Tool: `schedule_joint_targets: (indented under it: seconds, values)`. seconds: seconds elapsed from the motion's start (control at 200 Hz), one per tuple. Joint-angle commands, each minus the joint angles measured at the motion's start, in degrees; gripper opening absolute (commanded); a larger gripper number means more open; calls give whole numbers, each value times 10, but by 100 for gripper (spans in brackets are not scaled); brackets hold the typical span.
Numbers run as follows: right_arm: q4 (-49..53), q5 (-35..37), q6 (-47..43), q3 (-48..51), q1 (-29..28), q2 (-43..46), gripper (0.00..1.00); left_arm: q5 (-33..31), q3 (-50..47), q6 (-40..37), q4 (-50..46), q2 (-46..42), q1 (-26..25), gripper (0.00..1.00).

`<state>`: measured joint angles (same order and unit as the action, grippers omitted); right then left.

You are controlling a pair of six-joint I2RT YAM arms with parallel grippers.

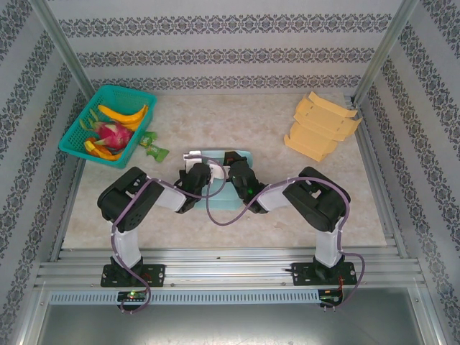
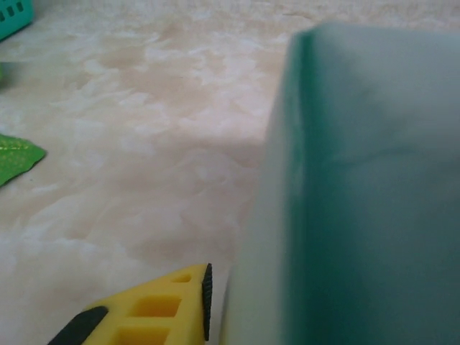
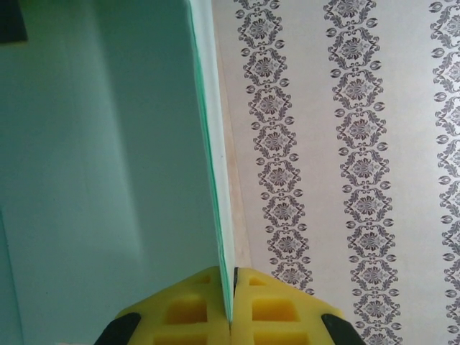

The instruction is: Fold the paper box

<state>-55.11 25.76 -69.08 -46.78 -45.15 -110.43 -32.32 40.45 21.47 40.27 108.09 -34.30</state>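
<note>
The beige marbled counter (image 1: 251,122) has patterned walls (image 1: 215,29) around it. The right claw (image 3: 231,302) pinches the teal box (image 3: 108,180) edge. For the left claw (image 2: 206,296), I cannot tell.

Left claw (image 1: 199,172) and right claw (image 1: 233,164) at teal paper box (image 1: 228,195), mid-table.
</note>
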Motion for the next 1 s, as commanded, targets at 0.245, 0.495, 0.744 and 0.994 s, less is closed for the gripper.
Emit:
schedule_joint_targets:
  seconds: [0.245,0.495,0.744,0.994]
  values:
    - [39,4,35,7,2,-7,0,-119,30,55,-109,27,17,3]
    - [42,9,37,2,2,-13,0,-32,9,43,-81,-16,17,45]
    - [53,19,45,-6,3,-16,0,41,-43,43,-64,-99,17,49]
    - [58,20,49,-7,3,-15,0,108,-77,31,-71,-171,17,56]
